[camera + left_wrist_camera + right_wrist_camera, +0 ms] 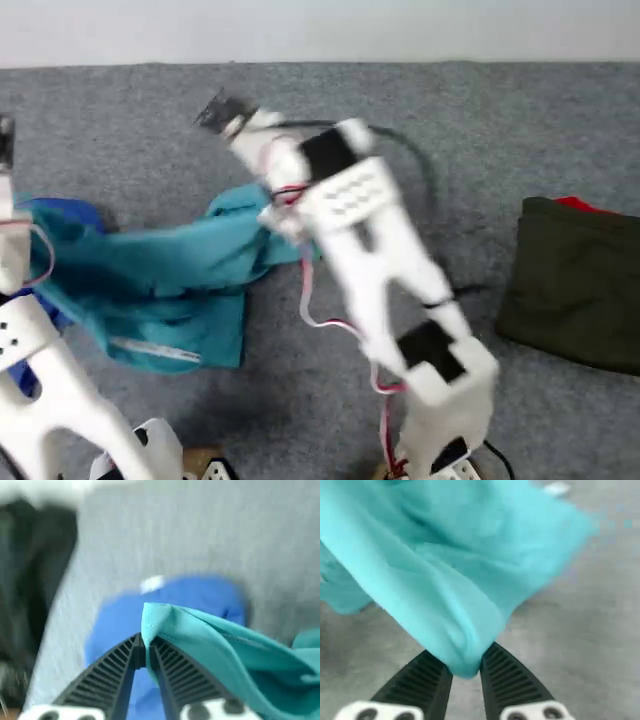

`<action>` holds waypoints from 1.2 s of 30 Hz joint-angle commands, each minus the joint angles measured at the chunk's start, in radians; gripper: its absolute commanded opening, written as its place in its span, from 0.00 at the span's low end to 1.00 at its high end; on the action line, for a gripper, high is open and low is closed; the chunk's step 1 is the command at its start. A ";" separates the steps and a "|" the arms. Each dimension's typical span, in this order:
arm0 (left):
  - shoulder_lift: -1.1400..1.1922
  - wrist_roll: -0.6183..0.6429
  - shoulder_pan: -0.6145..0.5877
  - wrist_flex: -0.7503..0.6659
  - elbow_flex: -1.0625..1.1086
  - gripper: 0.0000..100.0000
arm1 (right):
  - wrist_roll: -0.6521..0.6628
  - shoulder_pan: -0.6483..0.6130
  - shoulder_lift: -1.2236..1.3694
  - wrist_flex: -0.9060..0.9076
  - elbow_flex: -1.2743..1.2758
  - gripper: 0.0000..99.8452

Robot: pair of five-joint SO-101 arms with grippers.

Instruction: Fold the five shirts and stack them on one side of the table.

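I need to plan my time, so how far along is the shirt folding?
Done: a dark folded shirt sits atop a red shirt at one side. In hand: left gripper and right gripper each pinch the teal shirt. Left: folding it, then the blue shirt.

Setting: robot test bench, lab/workshop type. Evid.: grey felt-like cloth over the surface (150,130); plain white wall (320,30) behind it; 2 white plastic arms, left arm (40,370) & right arm (380,260), based at near edge, w/ exposed red-and-white wiring (320,318) and a black cable (420,170); clothes on the cloth, e.g. teal shirt (170,270) between the arms, dark shirt (575,285) folded at one side. Class: hobby/research rig.
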 commanded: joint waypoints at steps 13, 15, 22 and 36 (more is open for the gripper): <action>-0.021 -0.092 0.353 0.011 -0.627 0.01 | 0.305 0.280 -0.495 -0.171 -0.244 0.01; -0.021 -0.115 0.379 -0.002 -0.680 0.01 | 0.321 0.282 -0.535 -0.200 -0.244 0.01; -0.029 -0.118 0.387 -0.074 -0.800 0.01 | 0.333 0.394 -0.627 -0.214 -0.244 0.01; -0.029 -0.117 0.390 0.149 -1.136 0.01 | 0.362 0.576 -0.866 -0.097 -0.244 0.01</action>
